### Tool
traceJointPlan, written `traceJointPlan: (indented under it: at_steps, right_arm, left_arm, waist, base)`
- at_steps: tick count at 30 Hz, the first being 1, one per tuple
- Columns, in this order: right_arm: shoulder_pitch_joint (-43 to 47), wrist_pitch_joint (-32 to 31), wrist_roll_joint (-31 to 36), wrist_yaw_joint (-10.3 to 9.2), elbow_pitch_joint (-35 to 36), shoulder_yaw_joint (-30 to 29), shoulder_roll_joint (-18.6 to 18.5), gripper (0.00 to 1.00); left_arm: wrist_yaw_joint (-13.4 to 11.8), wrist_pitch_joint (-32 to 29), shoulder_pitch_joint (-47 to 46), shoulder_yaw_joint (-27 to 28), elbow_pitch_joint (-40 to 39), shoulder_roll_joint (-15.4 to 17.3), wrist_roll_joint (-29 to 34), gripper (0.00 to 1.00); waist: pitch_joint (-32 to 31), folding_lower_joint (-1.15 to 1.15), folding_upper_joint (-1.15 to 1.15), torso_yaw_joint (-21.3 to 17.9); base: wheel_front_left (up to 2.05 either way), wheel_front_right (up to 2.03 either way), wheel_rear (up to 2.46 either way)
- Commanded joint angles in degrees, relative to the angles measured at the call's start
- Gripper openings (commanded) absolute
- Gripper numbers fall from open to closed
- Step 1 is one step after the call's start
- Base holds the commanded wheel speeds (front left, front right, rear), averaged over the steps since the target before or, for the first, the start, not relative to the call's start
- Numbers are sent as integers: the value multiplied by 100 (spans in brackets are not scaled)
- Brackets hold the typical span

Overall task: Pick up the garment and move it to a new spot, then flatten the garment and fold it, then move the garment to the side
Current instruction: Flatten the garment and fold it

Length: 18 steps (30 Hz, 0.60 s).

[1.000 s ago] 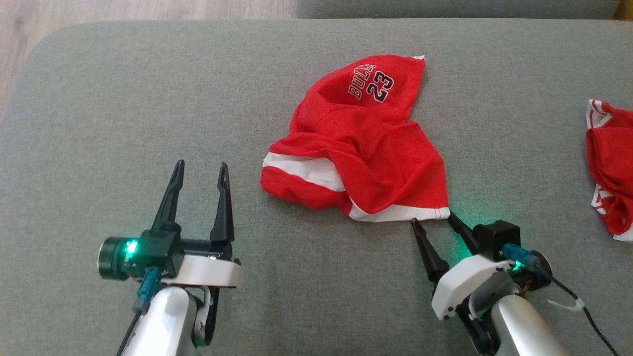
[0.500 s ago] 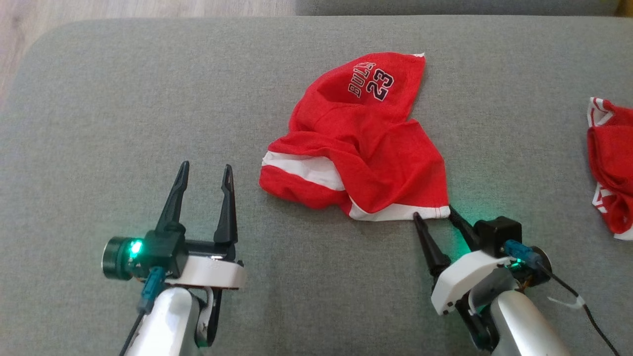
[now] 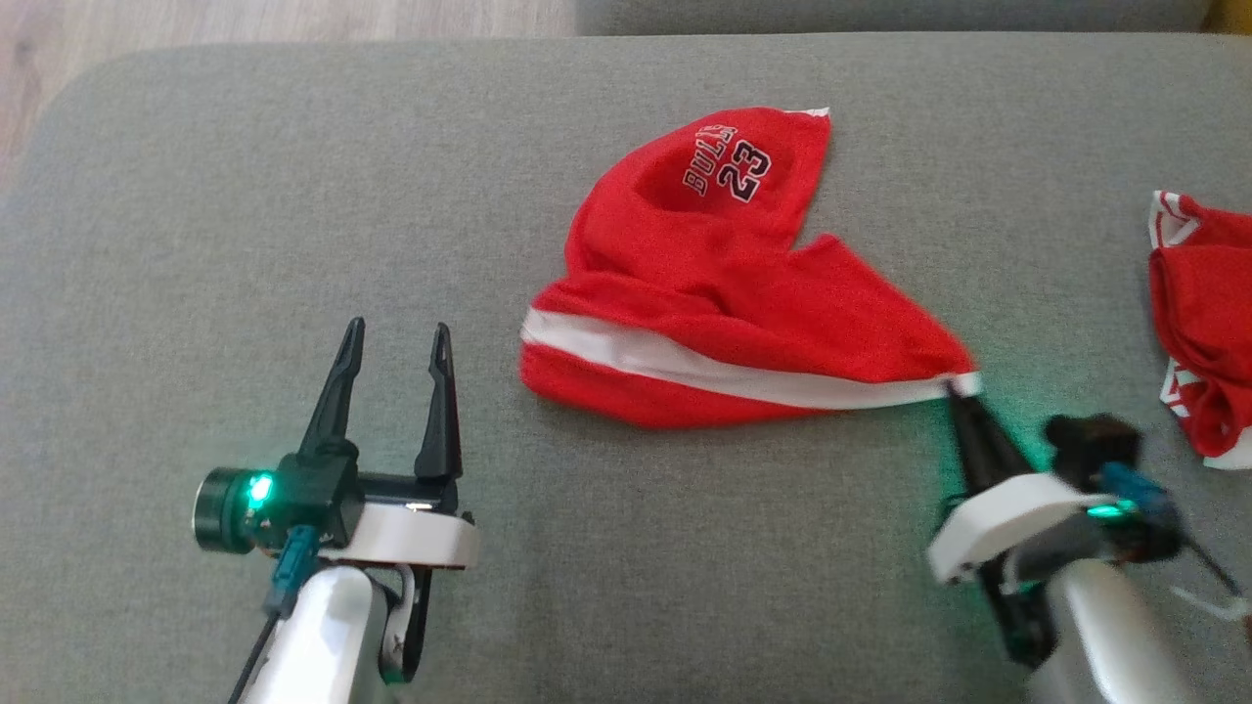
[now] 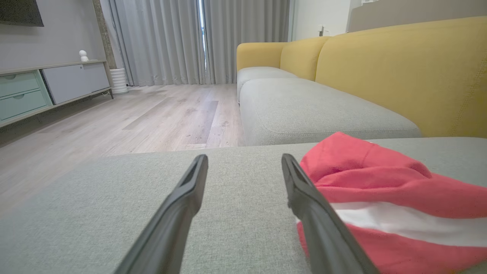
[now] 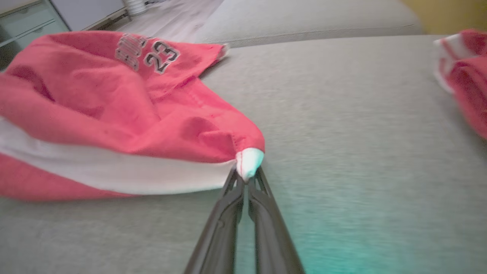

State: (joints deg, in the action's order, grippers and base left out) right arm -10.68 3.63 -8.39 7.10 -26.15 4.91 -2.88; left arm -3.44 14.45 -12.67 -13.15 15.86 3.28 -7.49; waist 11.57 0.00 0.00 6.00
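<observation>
Blurry right claw (image 3: 952,391), edge-cropped second garment (image 3: 1201,323)

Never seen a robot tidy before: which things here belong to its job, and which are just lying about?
In the job: red 23 garment, its white-trimmed corner pinched by the right gripper; left gripper, open nearby.
Lying about: other red cloth at the right edge; yellow sofa; drawer cabinet.

On my feed the left jaws are two long black tapered blades, dark grey and grooved on the inner faces up close. Behind them I see a white wrist shell (image 3: 406,538), a black round module (image 3: 220,508) with a green lamp, a teal plug (image 3: 290,577) and a silver forearm (image 3: 323,636). The right jaws match, and their black cable (image 3: 1213,572) wears a white tie (image 3: 1208,601).
</observation>
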Motion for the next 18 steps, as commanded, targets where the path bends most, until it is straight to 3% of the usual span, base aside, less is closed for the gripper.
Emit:
traceJointPlan:
  at_steps: [1,7,15,18]
  right_arm:
    - [-162,78,164,39,225,-256,1,0]
    - [-40,-1,537,39,361,-1215,1,0]
    - [53,-50,436,39,407,-1156,1,0]
    - [60,-47,404,39,393,-1125,1,0]
  left_arm:
    - [35,55,-208,198,-170,29,59,100]
    - [180,55,-196,132,-216,20,72,100]
    - [858,54,-130,-524,109,-2,-114,100]
    - [977,14,-126,-755,198,3,-216,100]
  waist:
    - [-21,0,0,-33]
    - [-62,0,0,-128]
    - [-99,0,0,-261]
    - [-110,0,0,-287]
  base:
    - [0,0,0]
    - [0,0,0]
    - [0,0,0]
    - [0,0,0]
